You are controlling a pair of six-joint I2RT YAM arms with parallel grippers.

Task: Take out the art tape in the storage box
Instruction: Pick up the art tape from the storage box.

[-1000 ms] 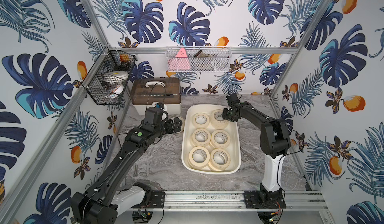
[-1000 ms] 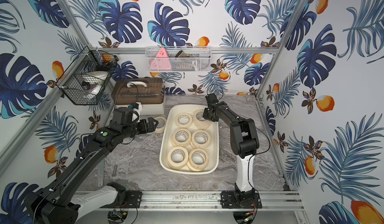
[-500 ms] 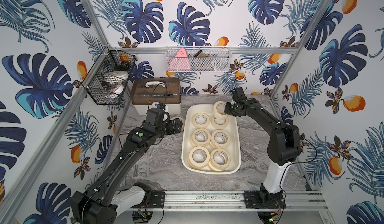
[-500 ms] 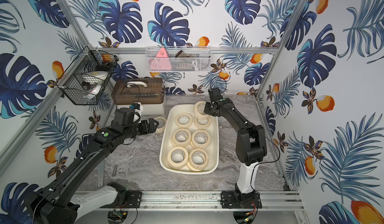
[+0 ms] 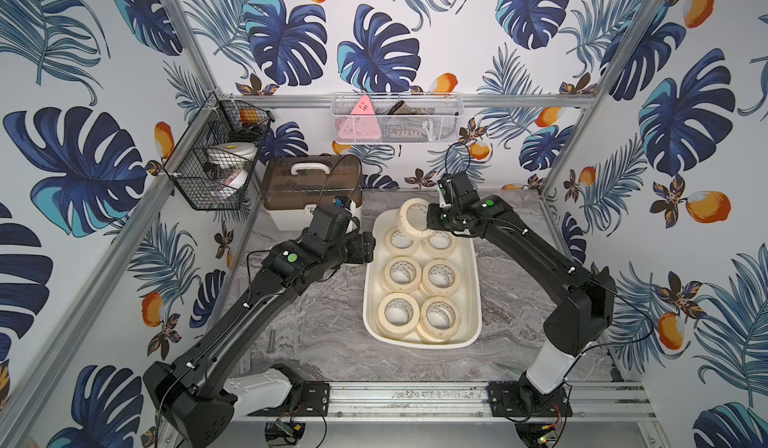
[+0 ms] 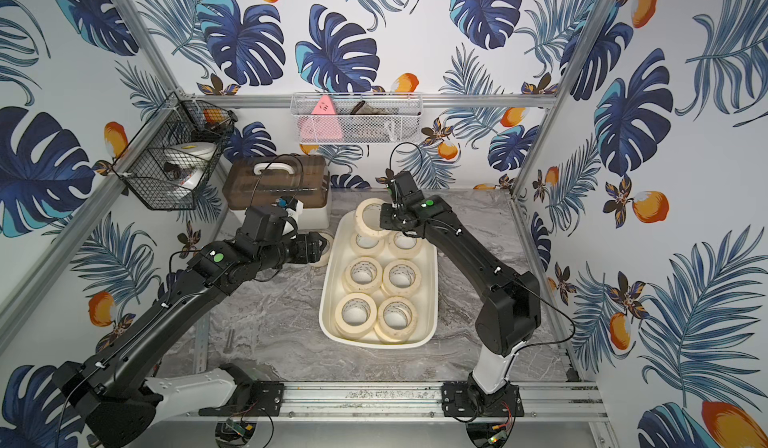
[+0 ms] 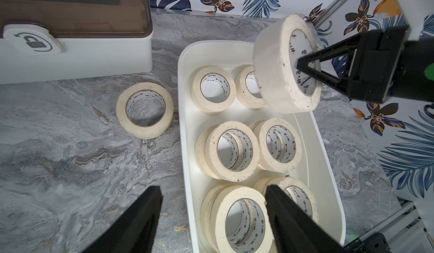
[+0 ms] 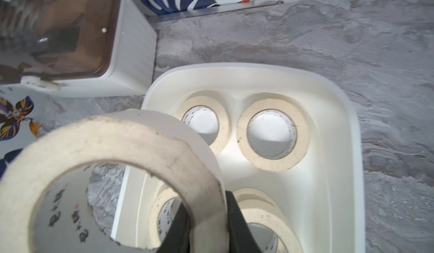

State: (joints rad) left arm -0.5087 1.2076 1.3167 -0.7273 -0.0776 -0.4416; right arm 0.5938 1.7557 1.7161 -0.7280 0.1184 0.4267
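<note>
Tabletop (image 5: 316,321) of grey marble pattern fills the floor of the cell. A cream box (image 5: 478,284) lies on it right of centre, its long side running near to far. Left of the box's far end stands a white case (image 5: 309,188) with a brown see-through lid.

The right gripper (image 5: 430,223) reaches in from the right over the far end of the box. Its fingers are clenched on the wall of a lifted roll (image 7: 267,59), one finger inside the ring and one outside. That roll hangs tilted in the air above the far-left rolls, clear of them.

The left gripper (image 7: 212,190) hovers at the box's left rim with its fingers spread apart and nothing between them.

Inside the box, tape rolls (image 7: 211,151) lie flat in two rows of three. At the middle and near spots a second roll shows under the top one.

A loose roll (image 7: 121,109) lies flat on the tabletop just left of the box, near the case.
</note>
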